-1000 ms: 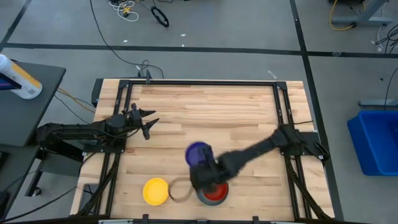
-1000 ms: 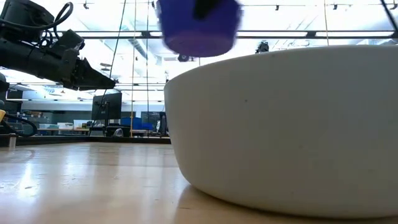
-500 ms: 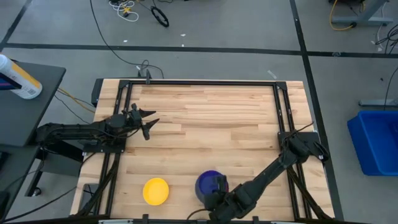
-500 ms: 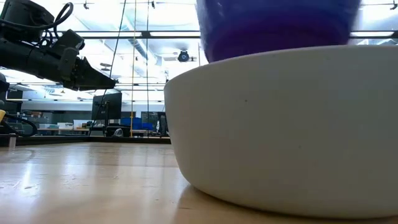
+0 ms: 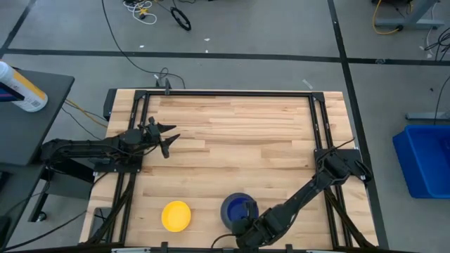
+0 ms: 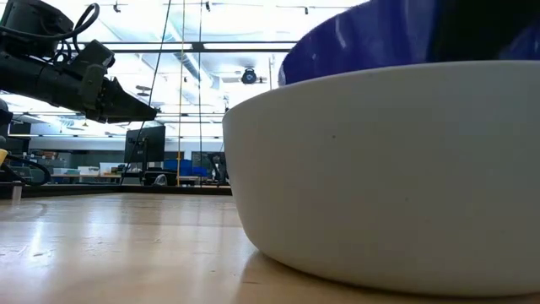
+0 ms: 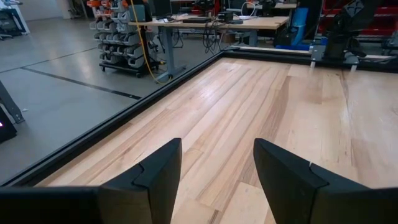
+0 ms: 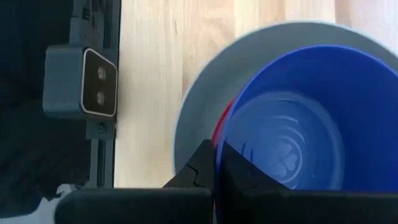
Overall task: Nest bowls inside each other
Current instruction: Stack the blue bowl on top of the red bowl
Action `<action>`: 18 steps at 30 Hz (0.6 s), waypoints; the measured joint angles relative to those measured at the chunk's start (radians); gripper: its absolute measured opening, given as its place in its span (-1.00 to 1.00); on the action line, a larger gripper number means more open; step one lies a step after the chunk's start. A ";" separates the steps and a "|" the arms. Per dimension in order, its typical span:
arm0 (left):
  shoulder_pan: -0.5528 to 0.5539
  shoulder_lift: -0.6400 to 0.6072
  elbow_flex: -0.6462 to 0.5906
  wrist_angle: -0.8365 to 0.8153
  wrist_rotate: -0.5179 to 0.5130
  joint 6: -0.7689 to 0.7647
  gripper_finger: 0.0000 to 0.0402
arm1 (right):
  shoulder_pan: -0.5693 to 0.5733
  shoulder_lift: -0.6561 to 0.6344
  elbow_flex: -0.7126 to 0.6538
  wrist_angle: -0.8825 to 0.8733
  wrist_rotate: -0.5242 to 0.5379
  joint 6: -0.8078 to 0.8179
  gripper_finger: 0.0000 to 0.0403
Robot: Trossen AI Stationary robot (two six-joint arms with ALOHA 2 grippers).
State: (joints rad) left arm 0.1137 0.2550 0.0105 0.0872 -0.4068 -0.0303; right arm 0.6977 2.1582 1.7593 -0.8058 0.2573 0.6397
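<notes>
three bowls sit stacked at the near edge of the table [image 5: 232, 133], as we see them past the right wrist: the grey bowl [image 8: 205, 106] outermost, a sliver of the red bowl [image 8: 219, 127] inside it, and the dark blue bowl [image 8: 292, 124] on top, lying within the other two. from above only the dark blue bowl's mouth and a thin grey rim show. from table height the grey bowl's pale wall fills most of the view, with the dark blue bowl rising tilted above its rim.

the right gripper [image 8: 214, 165] is pinched tight on the dark blue bowl's rim, one finger inside and one outside the wall, and its arm reaches down low from the right side of the table to the stack.

the yellow bowl [image 5: 176, 215] stands alone on the wood, near the stack on its left and apart from it.

the left gripper [image 5: 167, 138] hangs over the left part of the table, well apart from all the bowls, its fingers [image 7: 155, 177] spread wide with nothing between them but bare wood below.
</notes>
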 joint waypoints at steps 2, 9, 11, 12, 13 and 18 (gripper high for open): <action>0.000 0.000 0.000 0.000 0.000 0.000 0.03 | -0.003 0.000 -0.019 0.012 -0.001 0.008 -0.99; 0.000 0.000 0.000 0.000 0.000 0.000 0.03 | -0.010 0.000 -0.045 0.010 -0.003 0.035 -0.85; 0.000 0.000 0.000 0.000 0.000 0.000 0.03 | -0.012 0.000 -0.046 0.010 -0.004 0.035 -0.71; 0.000 0.000 0.000 0.000 0.000 0.000 0.03 | -0.015 0.000 -0.046 0.009 -0.005 0.032 -0.63; 0.000 0.000 0.000 0.000 0.000 0.000 0.03 | -0.018 0.000 -0.046 0.009 -0.006 0.024 -0.55; 0.000 0.000 0.000 0.000 0.000 0.000 0.03 | -0.030 0.000 -0.046 0.016 -0.006 0.006 -0.17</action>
State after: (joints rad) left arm 0.1139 0.2554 0.0105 0.0868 -0.4068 -0.0303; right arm 0.6675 2.1582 1.7134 -0.7898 0.2512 0.6454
